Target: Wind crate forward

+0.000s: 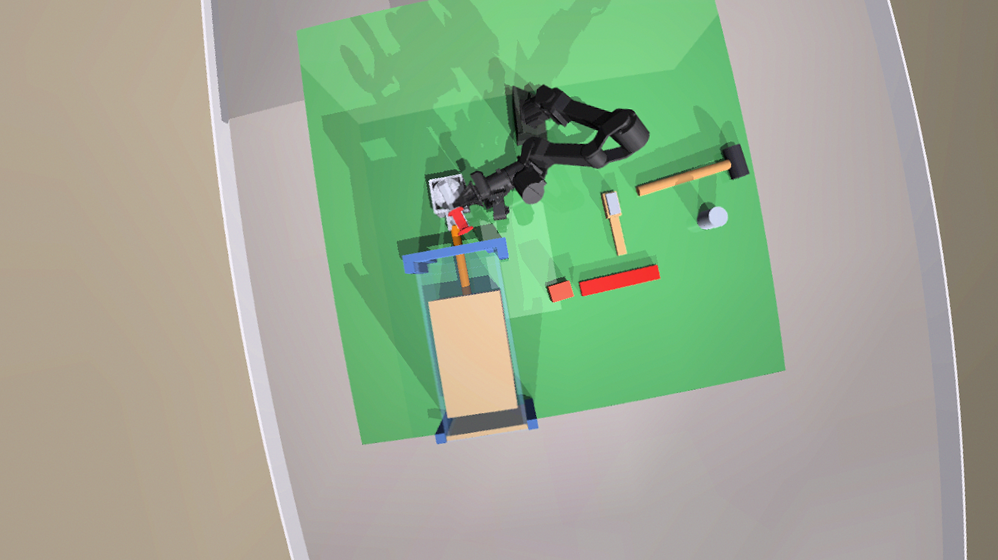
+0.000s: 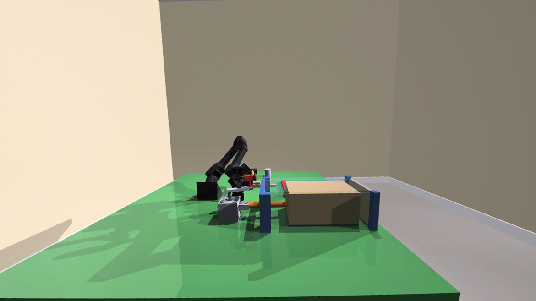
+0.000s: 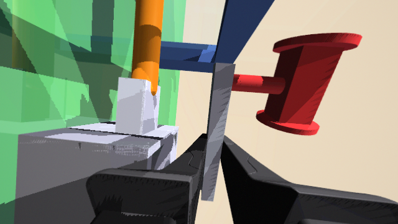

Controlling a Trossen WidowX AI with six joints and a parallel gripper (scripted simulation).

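Hand (image 1: 460,200) (image 2: 239,190) (image 3: 212,139) gripping grey crank arm (image 2: 239,189) (image 3: 217,124), red grip (image 1: 459,221) (image 2: 249,177) (image 3: 300,84)

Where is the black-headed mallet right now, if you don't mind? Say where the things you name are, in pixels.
In the top view, the mallet (image 1: 683,177) lies right of the arm, just above the grey cylinder (image 1: 716,216).

Crate (image 1: 472,354) (image 2: 323,208) behind frame (image 1: 454,252) (image 2: 264,211) (winch (image 1: 440,194) (image 2: 228,211) (image 3: 78,168) before)
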